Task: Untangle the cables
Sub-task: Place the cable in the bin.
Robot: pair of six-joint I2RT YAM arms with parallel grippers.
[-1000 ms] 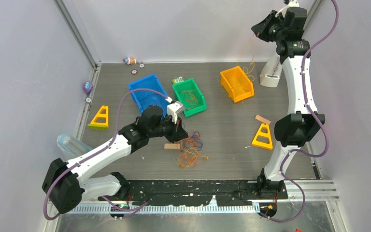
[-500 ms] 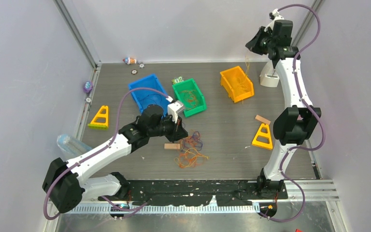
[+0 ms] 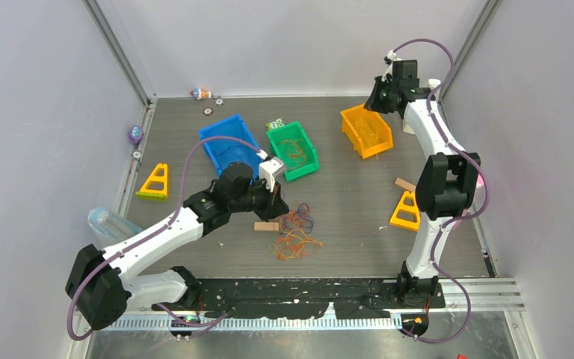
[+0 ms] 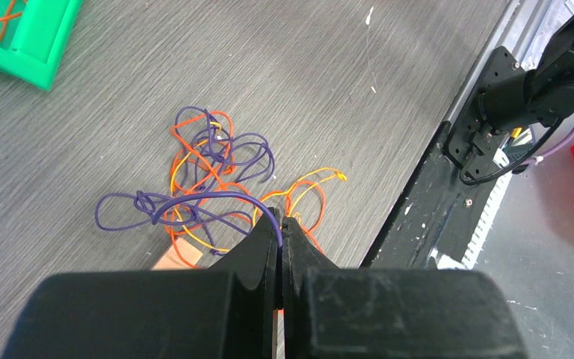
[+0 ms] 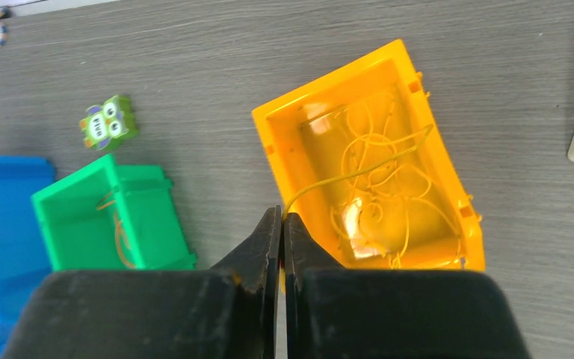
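Overhead, the cables lie tangled on the worktop just beside the left pincer. Only its wrist view shows that pincer pressed together on a purple strand. Likewise the right wrist view alone reveals the right pincer pinching a yellow strand trailing into the orange bin

Recorded: thin flexible wire cables: purple, orange, yellow. Rectangular plastic bins: orange bin, green bin, blue bin. Flat table surface: grey, wood-grained
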